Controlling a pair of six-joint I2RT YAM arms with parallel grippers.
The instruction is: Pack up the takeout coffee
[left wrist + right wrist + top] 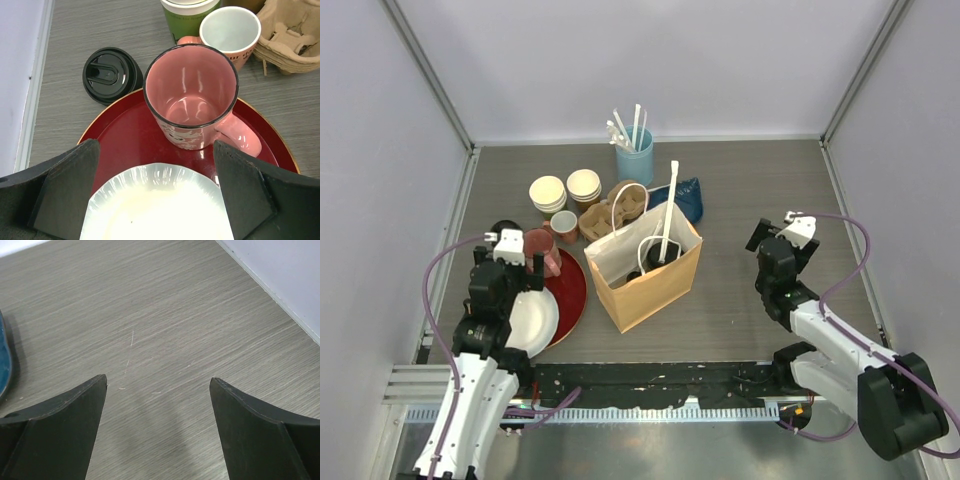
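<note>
At far left, small black plastic cup lid (110,75) on the grey wood-grain table (75,30), just beside a round dark-red tray (120,135). Left gripper (155,145) spread wide, empty, above white fluted plate (155,200) and glossy pink mug (190,90) on that tray. Mid-table, upright kraft paper bag (655,285), contents unclear. At right, right gripper (157,380) likewise wide apart, gripping nothing, over the tabletop.

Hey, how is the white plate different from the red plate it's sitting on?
The white plate is smaller, with a fluted rim; the red plate is larger and smooth. The white plate is empty; the red plate carries it and a pink mug. Both are round and glossy.
</note>
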